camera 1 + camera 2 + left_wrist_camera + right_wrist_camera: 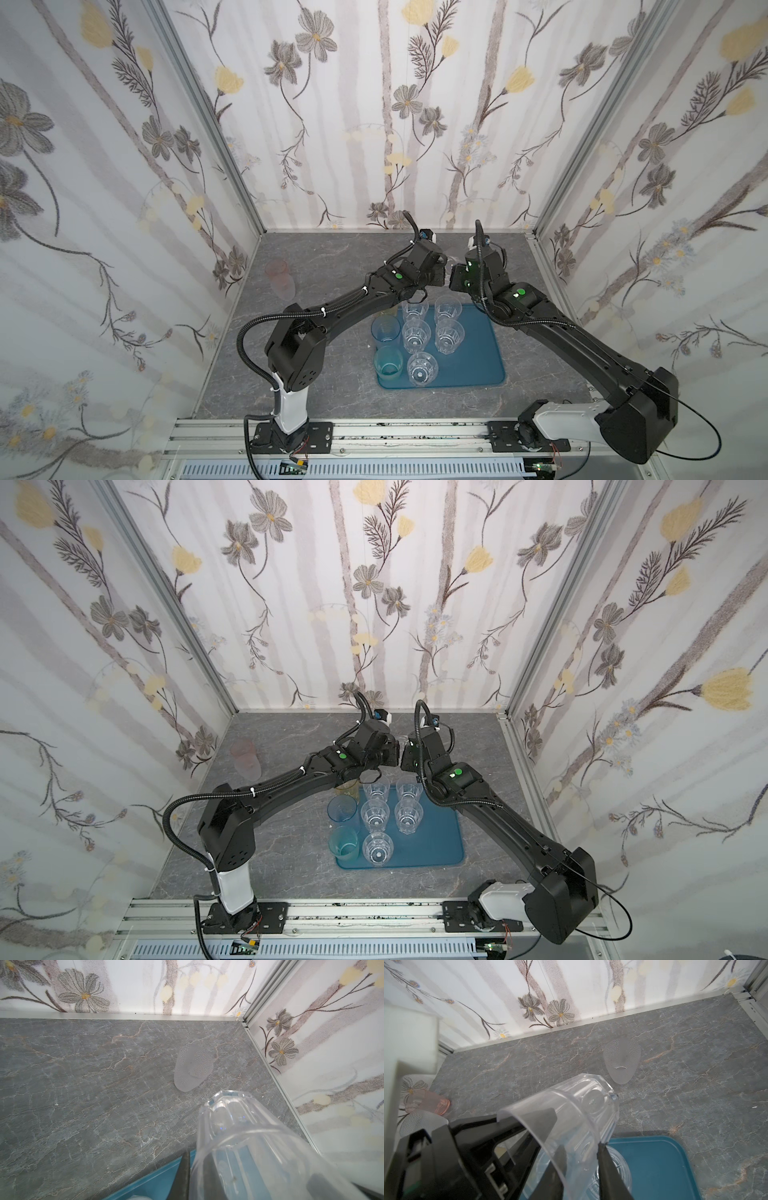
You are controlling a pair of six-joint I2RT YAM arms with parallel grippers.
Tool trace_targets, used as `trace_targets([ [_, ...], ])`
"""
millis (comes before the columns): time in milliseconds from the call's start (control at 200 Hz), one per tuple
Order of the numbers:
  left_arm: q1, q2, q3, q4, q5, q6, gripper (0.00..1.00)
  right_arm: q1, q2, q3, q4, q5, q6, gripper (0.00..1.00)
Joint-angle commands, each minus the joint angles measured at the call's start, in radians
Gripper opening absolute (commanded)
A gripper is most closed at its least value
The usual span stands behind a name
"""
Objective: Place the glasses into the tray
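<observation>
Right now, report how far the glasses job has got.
Done: five clear tumblers and a teal one stand in the tray; the light blue one sits at its rim, in or out unclear. In hand: the left hand holds a sixth clear tumbler over the tray's far end, right hand at it. Left: pink tumbler, frosted tumbler, second frosted tumbler at the back, amber tumbler half hidden.

Teal-blue tray (478, 365), clear faceted glasses (422, 368), grey veined tabletop (324, 257), floral wallpaper (374, 124)
</observation>
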Motion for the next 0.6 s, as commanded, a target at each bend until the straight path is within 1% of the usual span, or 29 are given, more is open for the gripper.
trace_targets([
  [0, -0.02, -0.015, 0.008, 0.051, 0.065, -0.038, 0.0, -0.014, 0.027, 0.01, 0.02, 0.068, 0.013, 0.17],
  [85, -0.033, -0.016, 0.009, 0.053, 0.083, -0.061, 0.02, -0.012, 0.051, 0.034, 0.007, 0.068, 0.016, 0.1],
  [185, -0.044, -0.023, 0.014, 0.053, 0.139, -0.083, 0.04, -0.011, 0.051, 0.042, 0.013, 0.05, 0.023, 0.05],
  [340, -0.052, -0.058, -0.004, 0.051, 0.128, -0.075, 0.09, -0.009, 0.046, 0.034, -0.003, 0.085, 0.02, 0.01],
  [380, -0.052, -0.061, -0.004, 0.053, 0.133, -0.074, 0.12, -0.009, 0.047, 0.026, -0.001, 0.085, 0.021, 0.0],
  [420, -0.052, -0.063, 0.0, 0.053, 0.149, -0.08, 0.17, -0.01, 0.046, 0.018, -0.001, 0.071, 0.026, 0.0],
  [495, -0.055, -0.066, 0.007, 0.056, 0.201, -0.091, 0.25, -0.015, 0.038, 0.002, 0.009, 0.035, 0.034, 0.0],
  [550, -0.058, -0.077, 0.006, 0.055, 0.221, -0.091, 0.29, -0.016, 0.034, -0.006, 0.008, 0.028, 0.034, 0.0],
  [600, -0.058, -0.096, -0.003, 0.056, 0.217, -0.084, 0.31, -0.021, 0.028, -0.013, 0.007, 0.027, 0.035, 0.0],
])
